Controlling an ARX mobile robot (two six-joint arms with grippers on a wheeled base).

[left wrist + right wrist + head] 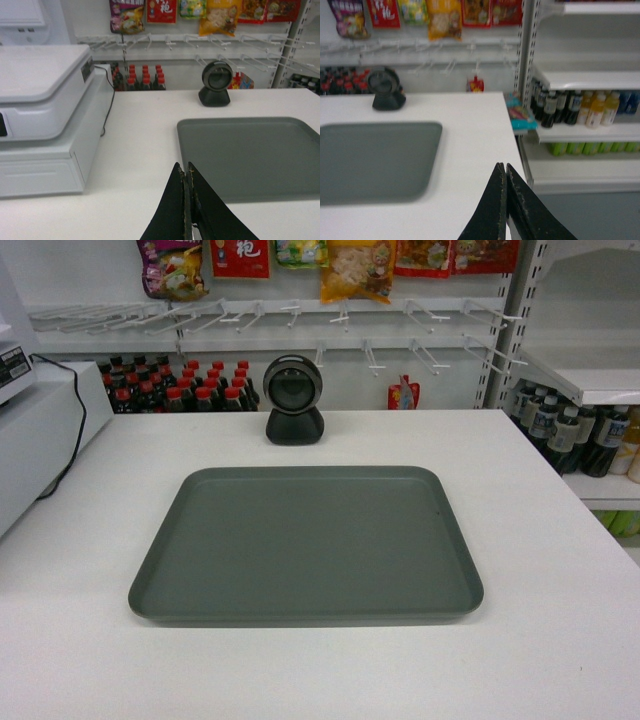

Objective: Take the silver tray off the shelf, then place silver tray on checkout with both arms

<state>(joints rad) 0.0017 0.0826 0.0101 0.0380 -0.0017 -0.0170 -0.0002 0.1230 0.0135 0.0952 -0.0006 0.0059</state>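
On the white checkout (560, 570) counter, the grey-green tray (310, 545) lies flat and empty, centered in front of a black round-headed scanner (293, 400) that stands just behind its far edge. It is a wide, matte grey-green rectangle with rounded corners and a low raised rim. It appears rigid and probably light, with a smooth surface that could slip in thin fingers. Its breadth suggests a grip on the rim at the two short sides, one arm per side, to keep it level.

Neither arm touches it. The left gripper (189, 200) hovers over bare counter near the tray's left front corner, fingers pressed together on nothing. The right gripper (506, 200) hangs off to the right, near the counter's edge, also closed and empty. A white register (45, 115) sits at far left.
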